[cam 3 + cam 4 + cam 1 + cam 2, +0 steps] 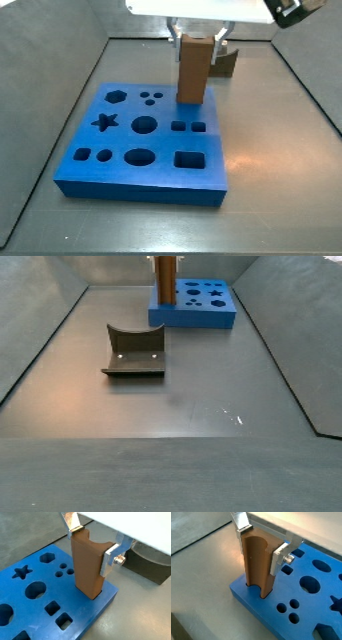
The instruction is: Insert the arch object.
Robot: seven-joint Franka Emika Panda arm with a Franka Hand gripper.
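Note:
The arch object [87, 567] is a tall brown block with a curved groove down one side. It stands upright with its lower end at a corner of the blue board [40, 597], and shows in both wrist views [258, 564] and both side views [195, 68] [163, 278]. Its foot sits in a hole in the board. My gripper [92, 542] is shut on the block's top, one silver finger [110, 559] on each side; it also shows in a side view [199, 38]. The board [147, 140] has several shaped holes.
The fixture [134, 351], a dark bracket with a curved upright on a base plate, stands on the grey floor away from the board [201, 306]. Part of it shows in a wrist view [150, 562]. Grey walls [54, 90] enclose the floor.

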